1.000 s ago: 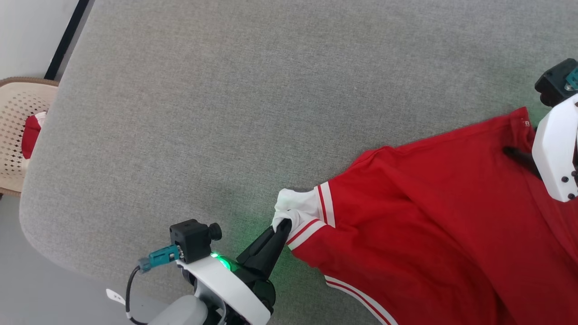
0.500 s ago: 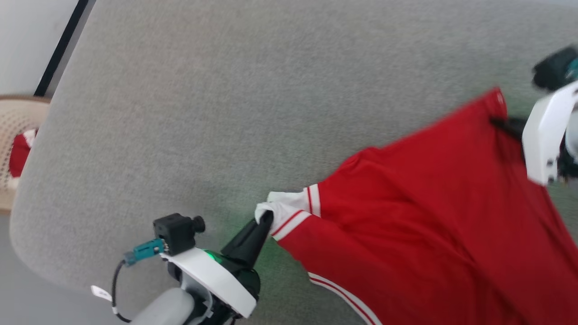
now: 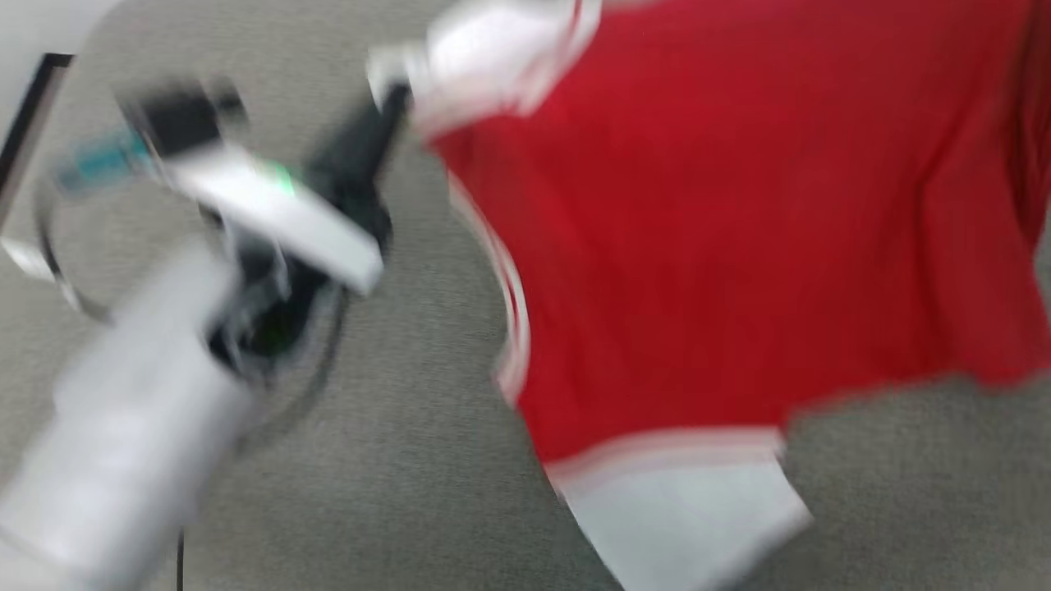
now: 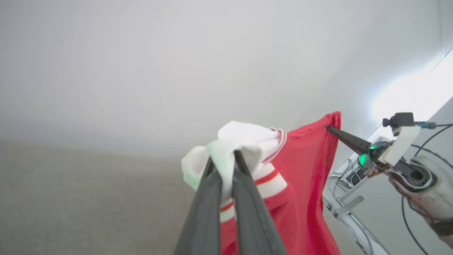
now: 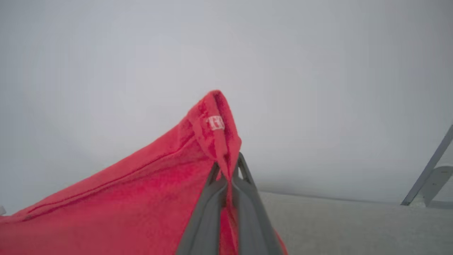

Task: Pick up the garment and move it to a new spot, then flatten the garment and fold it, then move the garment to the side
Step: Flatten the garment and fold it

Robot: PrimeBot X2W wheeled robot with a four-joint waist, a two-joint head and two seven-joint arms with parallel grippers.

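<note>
The left pincer (image 4: 226, 157) gripped the garment (image 3: 698, 246) by a white cuff (image 4: 247, 140), the right pincer (image 5: 230, 164) by a red corner (image 5: 212, 109). Kept taut, it should land flat.

Open grey surface, one red curtain strung across it

The soft red shirt with white sleeves and striped trim (image 3: 722, 246) hangs stretched between the left gripper (image 4: 224, 158), pinched onto a white cuff, and the right gripper (image 5: 227, 162), pinched onto a red corner, so it bars the way between them. The grey woven fabric surface (image 3: 410, 460) lies open beneath and to either side (the head view is badly blurred). The pale left forearm (image 3: 123, 443) crowds the near left, and a slanted grey bar (image 5: 428, 166) stands beyond the surface's edge in the right wrist view.
</note>
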